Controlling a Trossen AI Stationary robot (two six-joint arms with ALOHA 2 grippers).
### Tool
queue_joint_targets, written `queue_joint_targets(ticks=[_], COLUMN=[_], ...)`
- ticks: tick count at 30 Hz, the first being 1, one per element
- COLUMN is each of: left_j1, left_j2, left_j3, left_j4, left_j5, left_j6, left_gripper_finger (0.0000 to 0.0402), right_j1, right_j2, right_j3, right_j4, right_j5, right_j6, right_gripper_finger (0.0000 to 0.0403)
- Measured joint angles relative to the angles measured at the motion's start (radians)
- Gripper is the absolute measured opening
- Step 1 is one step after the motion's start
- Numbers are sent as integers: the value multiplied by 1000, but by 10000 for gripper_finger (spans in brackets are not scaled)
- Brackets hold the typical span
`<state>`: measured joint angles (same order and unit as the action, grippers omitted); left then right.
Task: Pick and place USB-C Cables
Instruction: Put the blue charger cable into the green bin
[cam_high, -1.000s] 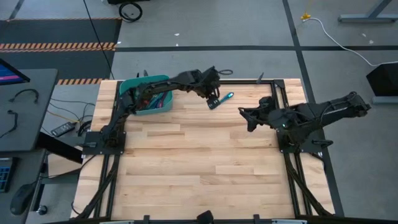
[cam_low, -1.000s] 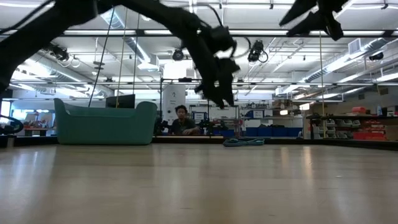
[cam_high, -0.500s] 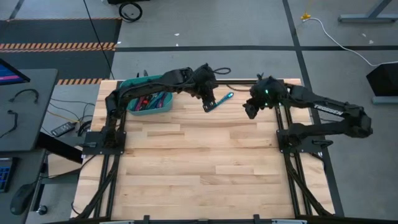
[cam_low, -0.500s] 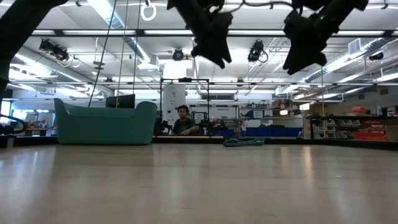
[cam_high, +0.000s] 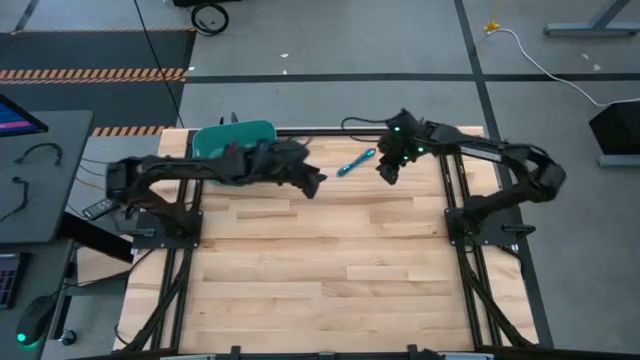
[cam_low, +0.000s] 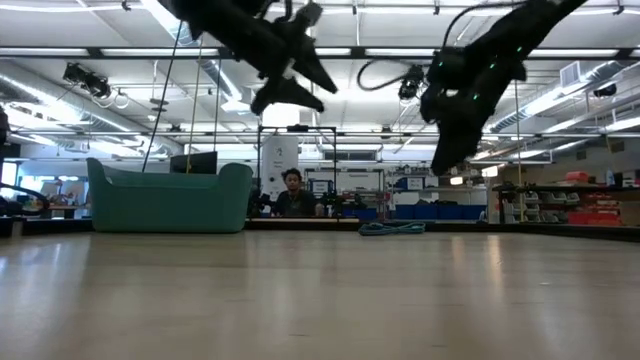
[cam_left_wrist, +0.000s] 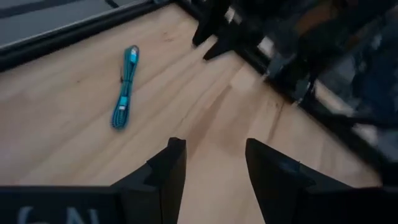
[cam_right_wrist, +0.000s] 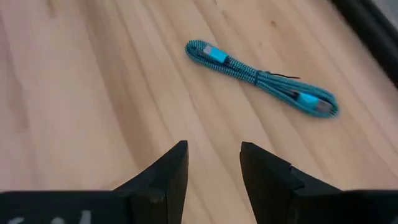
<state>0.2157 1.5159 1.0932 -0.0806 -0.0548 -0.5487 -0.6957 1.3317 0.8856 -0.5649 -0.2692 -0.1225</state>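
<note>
Wooden counter (cam_high: 320, 260) under both arms, teal bin (cam_high: 232, 138) at its far left corner. Left claw (cam_high: 312, 183) empty with fingers parted, raised beside the bin; right claw (cam_high: 385, 172) likewise parted and empty, hovering near the cable. Teal USB-C cable (cam_high: 355, 162) flat on the counter's far edge, between the two claws, untouched.

An open lab hall: ceiling strip lights (cam_low: 190, 30), storage shelves (cam_low: 570, 205), concrete floor (cam_high: 330, 40).

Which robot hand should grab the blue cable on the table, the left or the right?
Probably the right. The right hand hangs open beside the teal cable, which lies loose on the table. The left hand, also open, is farther from it, nearer the bin.
</note>
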Motion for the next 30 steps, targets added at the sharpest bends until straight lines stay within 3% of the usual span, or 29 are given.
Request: queue_joint_targets(ticks=[7,15,24,30], left_j1=[-10,-72,-166,-202], left_j2=[-133,-145,-145,-144], left_j3=[-96,-100,-100,-100], left_j4=[-15,-33,-53,-84], left_j5=[-9,-13,-13,-28], left_j6=[-120,-205,-254,-254], left_gripper_finger=[172,172,172,172], right_j1=[0,0,1,11], right_j2=[246,492,669,699], right_j3=[95,332,471,477], right_j4=[42,-16,-89,-121], right_j5=[-10,59,124,172], right_j6=[-189,-457,-664,-692], right_gripper_finger=[190,236,206,154])
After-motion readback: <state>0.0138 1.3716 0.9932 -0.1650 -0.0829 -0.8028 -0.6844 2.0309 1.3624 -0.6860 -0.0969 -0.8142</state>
